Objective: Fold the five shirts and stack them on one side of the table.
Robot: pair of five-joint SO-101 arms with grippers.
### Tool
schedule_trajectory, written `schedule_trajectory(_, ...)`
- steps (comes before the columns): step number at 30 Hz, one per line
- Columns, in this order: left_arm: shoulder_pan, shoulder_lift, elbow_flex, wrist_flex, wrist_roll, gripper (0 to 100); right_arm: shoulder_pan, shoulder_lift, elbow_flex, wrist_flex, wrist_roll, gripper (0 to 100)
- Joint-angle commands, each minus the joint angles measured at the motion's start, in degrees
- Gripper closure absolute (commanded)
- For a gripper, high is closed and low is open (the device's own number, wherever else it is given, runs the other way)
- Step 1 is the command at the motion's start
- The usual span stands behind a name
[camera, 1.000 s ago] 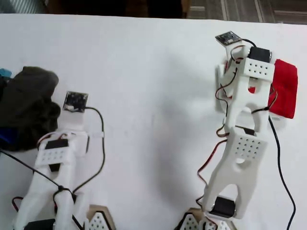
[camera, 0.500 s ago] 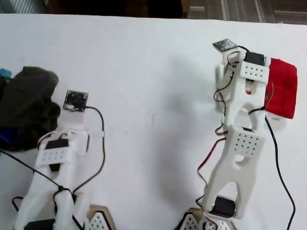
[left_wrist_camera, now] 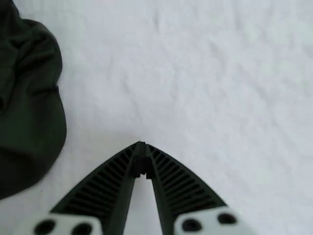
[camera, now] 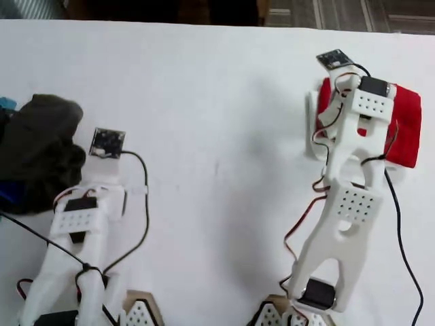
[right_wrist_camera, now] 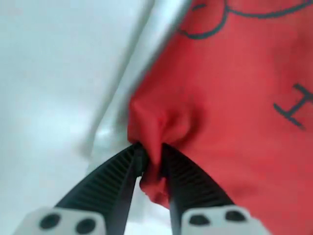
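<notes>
1. Left arm, white plastic with black cabling (camera: pixel 76 221): stands at the near left of the white cloth-covered table (camera: pixel 217 95).
2. Left gripper, black ribbed fingers (left_wrist_camera: pixel 141 149): jaws pressed together tip to tip, with nothing between them. It sits over bare tablecloth, near the dark heap listed under item 6.
3. Right arm, white plastic with red and black wiring (camera: pixel 343 217): extends from the near edge toward the right side of the table.
4. Right gripper, black ribbed fingers (right_wrist_camera: pixel 149 159): jaws almost together, pinching a bunched fold at the rim of the red shirt.
5. Red fabric shirt with dark line print (camera: pixel 408 122) (right_wrist_camera: pixel 220 98): lies on the right side of the table as a rough rectangle, partly under the right arm. 1 white cloth edge (right_wrist_camera: pixel 122 73) runs along its side facing the table's centre.
6. Dark green crumpled shirt (camera: pixel 41 146) (left_wrist_camera: pixel 24 98): 1 unfolded heap at the left edge, touching scraps of blue fabric (camera: pixel 7 103).
</notes>
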Motion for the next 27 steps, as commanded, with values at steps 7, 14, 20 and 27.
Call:
schedule_trajectory(7,0.79,-1.32,-0.57,-0.88,0.26,97,0.31,-0.57,-11.43,7.60,0.00,97.8)
schedule_trajectory(14,0.79,-1.32,-0.57,-0.88,0.26,97,0.31,-0.13,-20.66,14.81,1.76,97.8)
schedule_trajectory(20,0.79,-1.32,-0.57,-0.88,0.26,97,0.84,-0.48,-16.44,14.99,2.81,97.8)
schedule_trajectory(27,0.79,-1.32,-0.57,-0.88,0.26,97,1.10,-0.57,-12.04,14.99,3.08,97.8)
